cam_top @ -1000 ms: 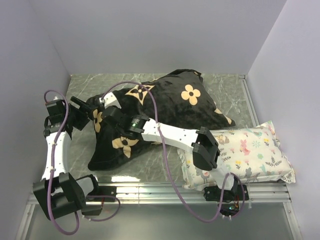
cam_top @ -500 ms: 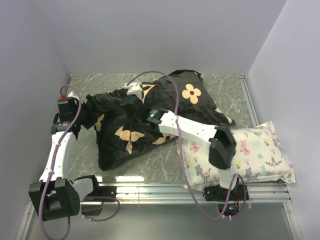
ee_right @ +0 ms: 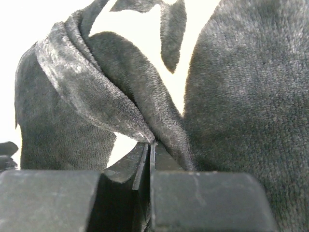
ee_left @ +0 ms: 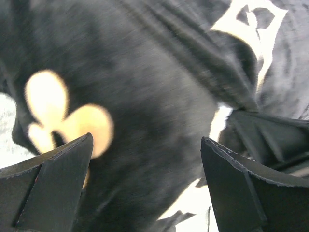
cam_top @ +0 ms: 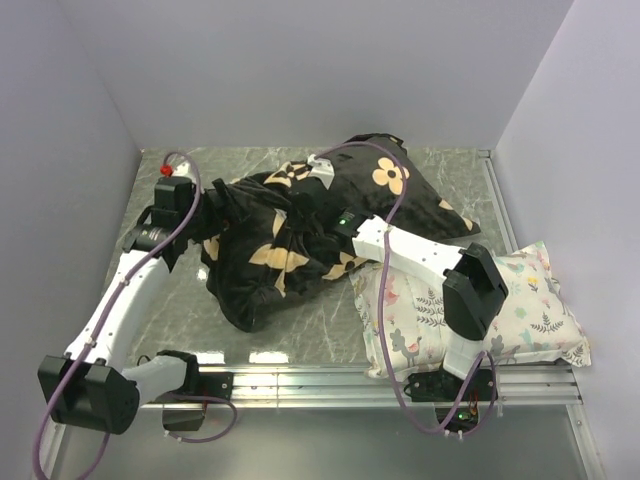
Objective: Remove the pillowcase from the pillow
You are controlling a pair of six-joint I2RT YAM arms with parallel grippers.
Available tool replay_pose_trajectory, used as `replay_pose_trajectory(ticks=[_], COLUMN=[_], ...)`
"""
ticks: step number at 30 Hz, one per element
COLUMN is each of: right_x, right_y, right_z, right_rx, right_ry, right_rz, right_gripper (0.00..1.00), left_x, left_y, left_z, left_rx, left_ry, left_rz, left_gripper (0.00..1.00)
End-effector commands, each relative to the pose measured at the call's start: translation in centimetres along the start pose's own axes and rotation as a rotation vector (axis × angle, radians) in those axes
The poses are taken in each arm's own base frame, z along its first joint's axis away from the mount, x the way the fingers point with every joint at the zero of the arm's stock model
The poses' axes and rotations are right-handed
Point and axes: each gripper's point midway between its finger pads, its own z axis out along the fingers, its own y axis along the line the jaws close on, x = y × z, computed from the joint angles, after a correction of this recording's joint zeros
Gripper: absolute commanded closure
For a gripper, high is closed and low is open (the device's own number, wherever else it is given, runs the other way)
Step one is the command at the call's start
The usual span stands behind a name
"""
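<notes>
The black plush pillowcase (cam_top: pixel 290 235) with tan flower motifs lies bunched in the middle of the table. The pillow is hidden inside it. My right gripper (cam_top: pixel 315 172) sits at the top back of the bundle. In the right wrist view it (ee_right: pixel 151 143) is shut on a fold of the pillowcase (ee_right: pixel 120 106) that runs out from its tips. My left gripper (cam_top: pixel 203 212) is at the bundle's left end, open. Its fingers (ee_left: pixel 53 179) stand wide apart in the left wrist view, with the pillowcase (ee_left: pixel 145 96) close in front of the gap.
A smaller white pillow with a pastel floral print (cam_top: pixel 510 300) lies at the front right, and my right arm (cam_top: pixel 470 290) reaches over its left part. Grey walls close in the marble table (cam_top: pixel 170 290) at left, back and right. A metal rail (cam_top: pixel 320 380) runs along the front edge.
My right gripper closed and travelled from the left toward the back centre, dragging the pillowcase into a tighter bundle. My left gripper opened fully and moved back and right to the bundle's left end.
</notes>
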Motion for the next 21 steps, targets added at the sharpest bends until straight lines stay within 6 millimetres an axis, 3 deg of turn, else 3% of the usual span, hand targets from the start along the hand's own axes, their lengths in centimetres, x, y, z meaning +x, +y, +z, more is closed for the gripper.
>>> replay_pose_trajectory(ticks=[1, 5, 9, 13, 15, 16, 19, 20, 21], right_x=[-1.0, -0.7, -0.7, -0.8, -0.9, -1.2, -1.6, -1.7, -2.0], right_y=[-1.3, -1.9, -1.9, -2.1, -2.3, -2.4, -3.4, -3.8, -4.3], right_z=[0.5, 1.0, 1.0, 1.3, 1.3, 1.3, 1.5, 1.5, 1.5], right_rx=[0.011, 0.009, -0.010, -0.008, -0.002, 0.007, 0.040, 0.054, 0.064], right_ry=[-0.021, -0.008, 0.001, 0.010, 0.008, 0.001, -0.002, -0.003, -0.008], right_rz=[0.076, 0.093, 0.113, 0.103, 0.081, 0.074, 0.048, 0.043, 0.038], right_gripper=[1.00, 1.00, 1.00, 1.00, 1.00, 1.00, 1.00, 1.00, 1.00], left_x=[-1.4, -0.3, 2.2, 4.2, 4.2, 4.0, 3.2, 3.2, 2.7], left_y=[-2.1, -3.1, -4.6, -3.6, -2.8, -2.6, -1.9, -1.3, -1.0], left_z=[-0.3, 1.0, 2.9, 5.2, 5.6, 5.8, 5.8, 5.5, 5.2], left_rx=[-0.022, -0.049, -0.043, -0.108, -0.146, -0.162, -0.218, -0.248, -0.270], left_ry=[-0.042, -0.013, 0.029, 0.062, 0.054, 0.047, 0.033, 0.035, 0.021], left_rz=[0.087, 0.113, 0.124, 0.135, 0.140, 0.149, 0.177, 0.185, 0.190], left_gripper=[0.01, 0.01, 0.01, 0.01, 0.09, 0.14, 0.49, 0.75, 0.84])
